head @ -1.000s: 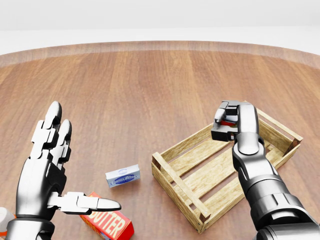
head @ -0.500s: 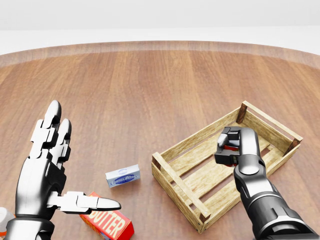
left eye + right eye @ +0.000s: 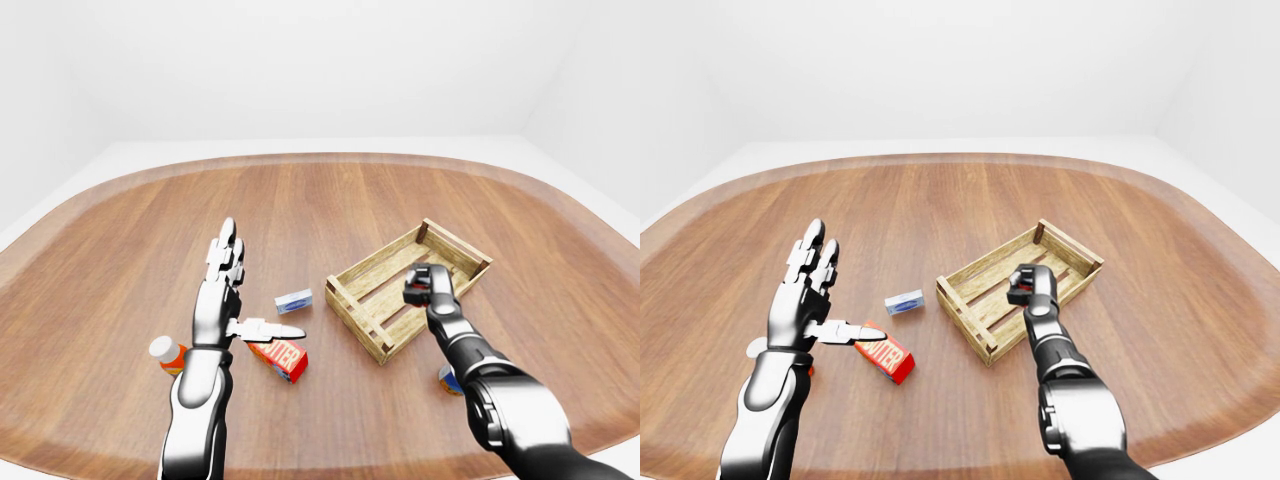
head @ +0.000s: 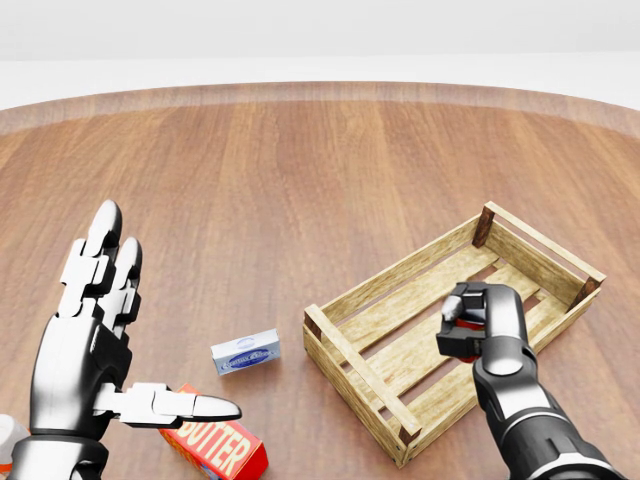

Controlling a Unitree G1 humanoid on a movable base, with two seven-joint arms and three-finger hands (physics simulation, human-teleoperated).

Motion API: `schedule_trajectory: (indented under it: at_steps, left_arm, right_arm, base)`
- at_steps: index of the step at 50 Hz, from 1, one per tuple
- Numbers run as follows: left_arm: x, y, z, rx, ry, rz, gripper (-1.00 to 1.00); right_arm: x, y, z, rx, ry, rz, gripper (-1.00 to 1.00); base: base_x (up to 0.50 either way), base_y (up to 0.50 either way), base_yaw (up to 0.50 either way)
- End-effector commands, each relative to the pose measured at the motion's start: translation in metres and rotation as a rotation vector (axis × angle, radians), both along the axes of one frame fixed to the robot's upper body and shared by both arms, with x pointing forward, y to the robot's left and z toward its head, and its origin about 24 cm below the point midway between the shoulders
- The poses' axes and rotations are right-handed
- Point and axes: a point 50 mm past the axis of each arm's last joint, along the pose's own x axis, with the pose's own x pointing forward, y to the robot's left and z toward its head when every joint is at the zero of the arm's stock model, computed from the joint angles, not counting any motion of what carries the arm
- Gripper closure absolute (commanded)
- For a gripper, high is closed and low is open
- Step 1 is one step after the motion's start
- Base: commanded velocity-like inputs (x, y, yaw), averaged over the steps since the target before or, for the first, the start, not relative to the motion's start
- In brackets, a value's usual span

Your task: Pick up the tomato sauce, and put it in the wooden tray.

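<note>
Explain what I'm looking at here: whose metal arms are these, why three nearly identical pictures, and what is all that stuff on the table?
It is a simulated humanoid robot, seen through cameras on its own head; the similar pictures are from one camera at three moments.

The left robot hand is open and empty, raised over the wooden table.

The right robot hand is closed on a small red thing, the tomato sauce, low inside the wooden tray.

Also on the table: a red butter box, a small blue-and-white packet, an orange bottle with a white cap, and a partly hidden item by the right arm.
</note>
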Motion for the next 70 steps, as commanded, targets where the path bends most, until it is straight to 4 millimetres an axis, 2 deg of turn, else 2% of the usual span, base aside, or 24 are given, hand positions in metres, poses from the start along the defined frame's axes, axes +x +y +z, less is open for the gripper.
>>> schedule_trajectory:
  at_steps: [1,41,70]
  left_arm:
    - [-0.0005,0.0,0.0022,0.0,-0.01,0.0,-1.0]
    - [-0.0003,-0.0004,0.0005,0.001,-0.002,-0.001,-1.0]
    - [-0.0009,-0.0007,0.0006,0.002,-0.003,-0.002,-1.0]
  right_arm:
    - [-0.0027,-0.003,-0.002,-0.012,0.001,-0.012,1.0]
    - [-0.0032,-0.0048,-0.0023,-0.015,0.002,-0.02,1.0]
    - [0.0022,-0.0035,0.0059,-0.013,-0.037,-0.035,1.0]
  base:
    - [0.0,0.0,0.0]
    - [0.0,0.0,0.0]
    - [0.0,0.0,0.0]
